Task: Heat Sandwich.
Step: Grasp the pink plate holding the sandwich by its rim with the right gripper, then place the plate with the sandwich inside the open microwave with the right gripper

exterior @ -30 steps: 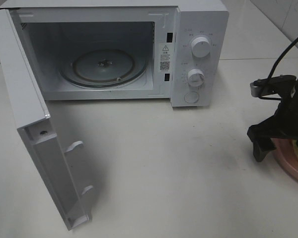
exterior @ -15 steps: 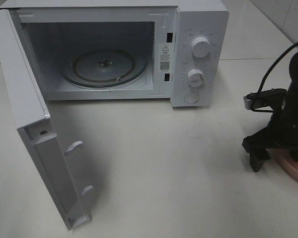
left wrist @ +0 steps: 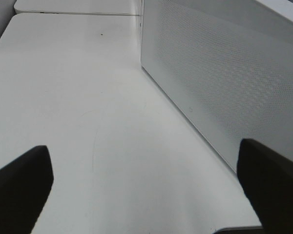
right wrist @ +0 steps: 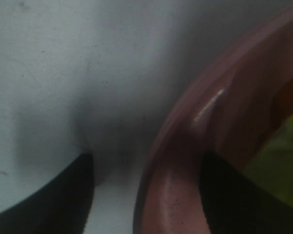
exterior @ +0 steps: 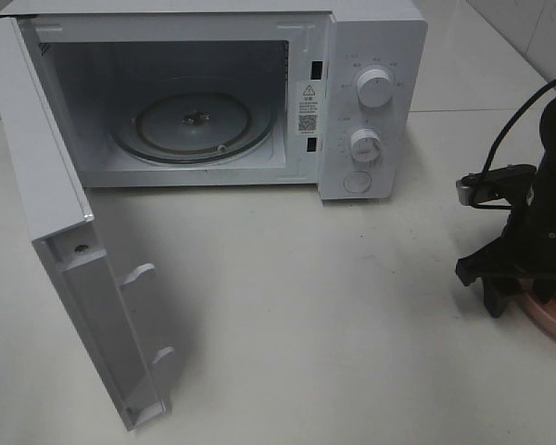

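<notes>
White table [exterior: 306,306], wide and bare ahead of the right gripper [exterior: 519,292]. Spread open, astride the rim of the plate [right wrist: 185,146]: one finger outside, one inside, clamping nothing yet. Sandwich [right wrist: 283,161] on the plate just past the inner finger, mostly cut off, long axis unreadable. Left gripper [left wrist: 146,195] also agape and empty, beside a dotted panel of the microwave [exterior: 371,93], so much farther off. Probably a rim grasp next, then a carry to the open cavity, well apart.
</notes>
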{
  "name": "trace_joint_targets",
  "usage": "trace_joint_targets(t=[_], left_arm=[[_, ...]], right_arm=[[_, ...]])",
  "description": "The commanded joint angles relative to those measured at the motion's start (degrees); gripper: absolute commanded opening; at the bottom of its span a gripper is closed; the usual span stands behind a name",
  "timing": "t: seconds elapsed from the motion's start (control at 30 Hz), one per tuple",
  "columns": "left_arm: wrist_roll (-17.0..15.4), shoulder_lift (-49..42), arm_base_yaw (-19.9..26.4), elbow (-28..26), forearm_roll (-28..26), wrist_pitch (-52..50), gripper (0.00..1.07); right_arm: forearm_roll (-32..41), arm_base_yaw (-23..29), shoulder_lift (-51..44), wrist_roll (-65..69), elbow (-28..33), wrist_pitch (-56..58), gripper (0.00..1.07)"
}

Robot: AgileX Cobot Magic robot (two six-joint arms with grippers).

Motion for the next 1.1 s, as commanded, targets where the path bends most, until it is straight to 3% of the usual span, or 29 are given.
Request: trace_joint_targets(t=[0.03,0.1,0.13,0.17,0.2,1.1], left_arm=[[0.06,-1.15,-0.17,0.17,-0.46,-0.34,0.97],[0.06,-1.15,-0.17,0.17,-0.46,-0.34,0.97],[0.06,-1.15,-0.17,0.17,-0.46,-0.34,0.97],[0.06,-1.15,-0.17,0.17,-0.46,-0.34,0.97],[0.06,-1.15,-0.17,0.17,-0.46,-0.34,0.97],[0.06,-1.15,-0.17,0.17,-0.46,-0.34,0.97]], right_arm=[[-0.57,-0.23,0.46,1.89,0.00,0.23,0.32],[-1.38,-0.23,0.46,2.98,0.00,0.40,0.16],[-1.38,-0.23,0.46,2.98,0.00,0.40,0.16],[-2.01,-0.23,0.46,3.67,0.00,0.57,0.03],[-2.01,-0.23,0.46,3.95,0.00,0.69,0.00],[-4.76,0.17,-0.97,7.56,0.00,3.50,0.00]])
